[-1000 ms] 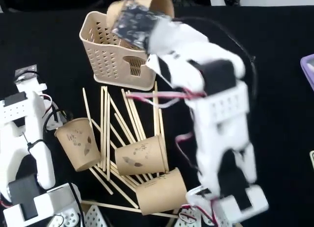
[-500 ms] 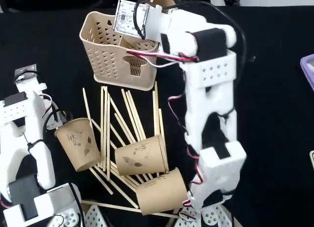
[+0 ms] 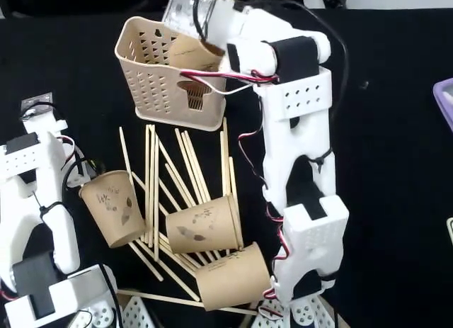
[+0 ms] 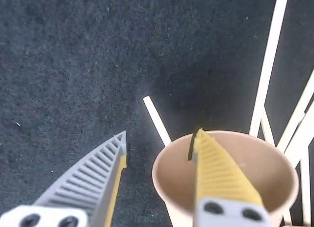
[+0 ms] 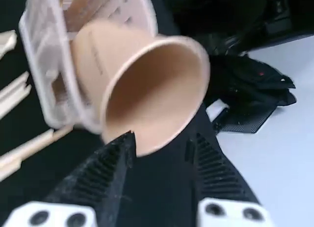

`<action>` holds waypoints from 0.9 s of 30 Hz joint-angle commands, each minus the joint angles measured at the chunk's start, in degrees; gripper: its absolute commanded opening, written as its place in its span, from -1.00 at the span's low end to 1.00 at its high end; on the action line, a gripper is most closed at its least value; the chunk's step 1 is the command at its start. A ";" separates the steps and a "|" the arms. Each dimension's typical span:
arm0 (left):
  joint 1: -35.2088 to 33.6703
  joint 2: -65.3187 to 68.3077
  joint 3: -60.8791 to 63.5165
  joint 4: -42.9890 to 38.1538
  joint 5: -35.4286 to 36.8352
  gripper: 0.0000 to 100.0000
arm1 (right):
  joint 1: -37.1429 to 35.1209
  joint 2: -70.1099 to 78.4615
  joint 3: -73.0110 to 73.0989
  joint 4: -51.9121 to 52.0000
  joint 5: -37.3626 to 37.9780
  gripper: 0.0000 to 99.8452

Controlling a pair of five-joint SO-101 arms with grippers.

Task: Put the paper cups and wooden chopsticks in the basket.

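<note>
Nearest the arms' bases, a brown paper cup, the nearest cup [image 3: 233,275], lay on its side on the black cloth-covered table [image 3: 396,200]. Just beyond it lay the middle cup [image 3: 204,225], also on its side. The leftmost cup [image 3: 113,207] rested a little apart from them. Long pale wooden chopsticks [image 3: 152,179] were scattered under and between these three, fanning out toward the basket.

The left gripper [image 4: 159,135] had its ribbed grey-and-yellow fingers spread wide and pinched nothing. One finger crossed the open mouth of a tan paper cup [image 4: 265,173], though I could not tell whether it was inside the cup or merely above it. The other finger hung over bare cloth, apart from the rim.

Farther off, the white right arm [image 3: 294,101] stretched to the far side of the beige perforated plastic basket [image 3: 159,83]. A fourth paper cup [image 3: 190,53] leaned tilted inside the basket, base down and mouth turned up toward the right gripper [image 5: 161,138]. That gripper's black ribbed fingers stood apart, with the cup's rim just past their tips and nothing clamped between them.
</note>
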 commanded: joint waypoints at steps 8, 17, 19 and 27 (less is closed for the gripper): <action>0.40 -2.20 -0.13 -0.35 0.44 -0.56 | 0.97 0.84 -1.98 -12.31 -20.48 -0.62; 0.31 -2.20 -0.13 -0.35 0.44 -0.56 | -5.98 4.88 -2.15 -9.76 -20.75 -0.62; 0.13 -2.20 -0.13 -0.35 0.44 -0.56 | -8.00 6.37 -2.51 -10.37 -20.66 -0.62; 0.04 -2.20 -0.13 -0.35 0.44 -0.56 | -10.55 6.02 -9.19 -13.01 -20.75 -0.62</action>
